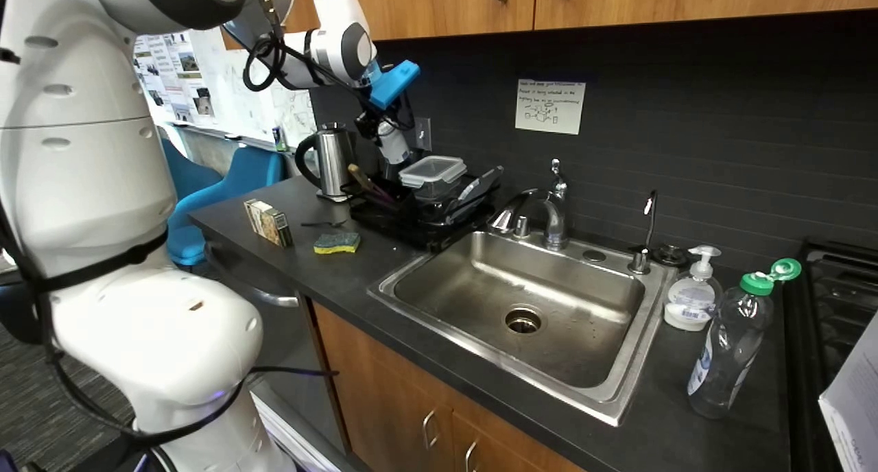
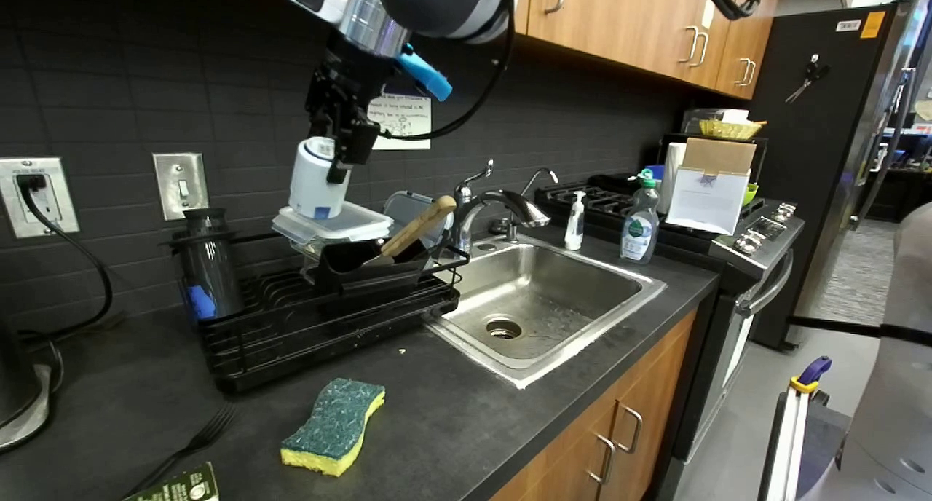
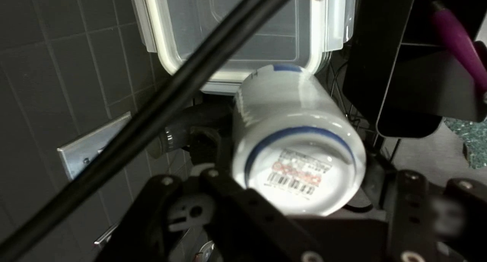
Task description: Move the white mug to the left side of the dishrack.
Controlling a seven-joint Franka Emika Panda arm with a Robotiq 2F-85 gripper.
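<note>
"What does the wrist view add?"

"The barcode [image 3: 293,178] and blue ring [image 3: 304,129] on the base of the glossy white mug [image 3: 298,140]. In an exterior view the tall steel kettle [image 1: 336,160] shows nearly whole."

"And the black two-fingered gripper [image 3: 303,173]?"

"Closed on the mug, fingers [image 2: 339,172] parted by its width, upper left of an exterior view, above the low black wire dishrack [image 2: 320,344]."

"Edges, room?"

"Dark tiled wall [image 2: 95,115] behind; rack ribs [image 2: 273,290] show between a dark upright cylinder [image 2: 211,264] and a pale-lidded plastic box [image 2: 364,223]. Whether that touches the mug, I can't tell."

"Its axis?"

"Near upright, slightly tilted, base up."
</note>
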